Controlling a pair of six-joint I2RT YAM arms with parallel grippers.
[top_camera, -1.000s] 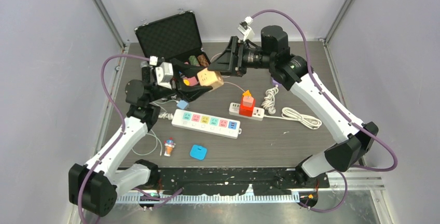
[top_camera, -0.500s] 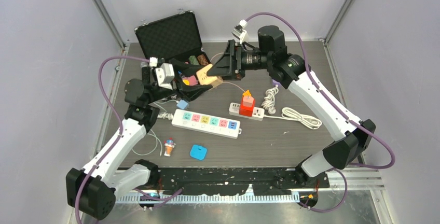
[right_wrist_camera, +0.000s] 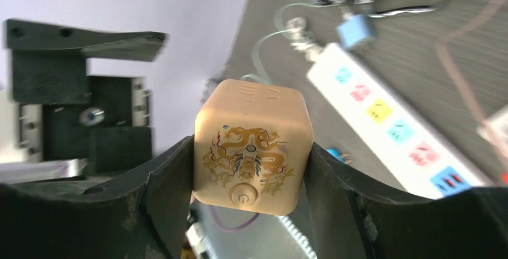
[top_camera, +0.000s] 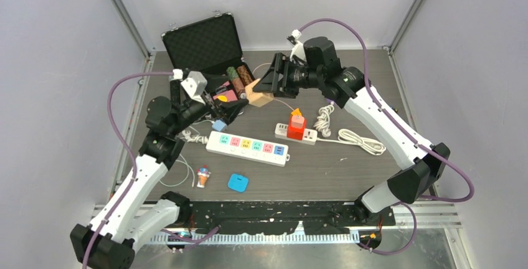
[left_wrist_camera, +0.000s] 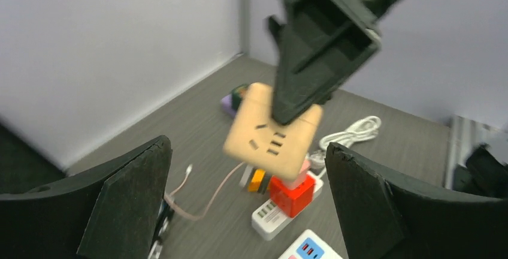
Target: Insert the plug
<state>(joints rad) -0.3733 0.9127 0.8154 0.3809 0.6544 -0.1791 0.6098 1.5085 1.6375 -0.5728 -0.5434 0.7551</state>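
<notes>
We judge the tan cube plug (right_wrist_camera: 251,142), pinched across two flat sides by the right end effector (top_camera: 261,93) above the worktop (top_camera: 348,169) while the left end effector (left_wrist_camera: 248,202) gapes empty, to be rigid, light and smooth: grip those faces squarely.

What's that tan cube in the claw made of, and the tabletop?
Tan cube: probably smooth matte plastic, given its rounded moulded edges and printed gold dragon. Table: apparently dark grey wood-grain laminate, from its fine streaks; real wood can't be excluded.
</notes>
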